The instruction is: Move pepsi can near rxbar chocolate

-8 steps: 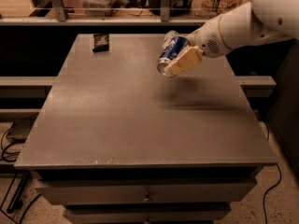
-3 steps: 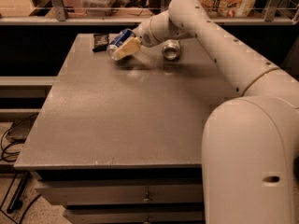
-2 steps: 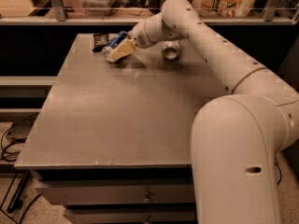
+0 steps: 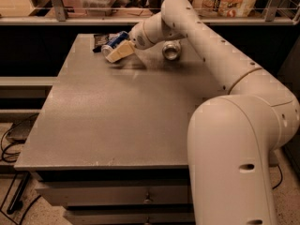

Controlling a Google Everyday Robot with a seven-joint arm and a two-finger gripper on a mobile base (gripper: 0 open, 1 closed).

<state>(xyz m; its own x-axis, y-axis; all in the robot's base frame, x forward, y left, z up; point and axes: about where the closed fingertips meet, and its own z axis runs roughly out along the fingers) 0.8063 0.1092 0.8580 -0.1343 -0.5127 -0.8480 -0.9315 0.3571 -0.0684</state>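
Grey tabletop [image 4: 117, 121] | tool [image 4: 116, 48] at far-left corner, open at pepsi can [image 4: 113, 41] (beside rxbar chocolate [image 4: 99, 40])

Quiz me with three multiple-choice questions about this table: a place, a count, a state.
1. Where does the rxbar chocolate lie? A. far left corner of the table B. near edge C. floor
2. How many cans show? A. one B. two C. four
3. The gripper, at the far left, is: A. empty B. shut on the pepsi can C. on the floor
Answers: 1 A, bar lies at that corner. 2 B, pepsi can plus silver can. 3 A, fingers have released the blue can.
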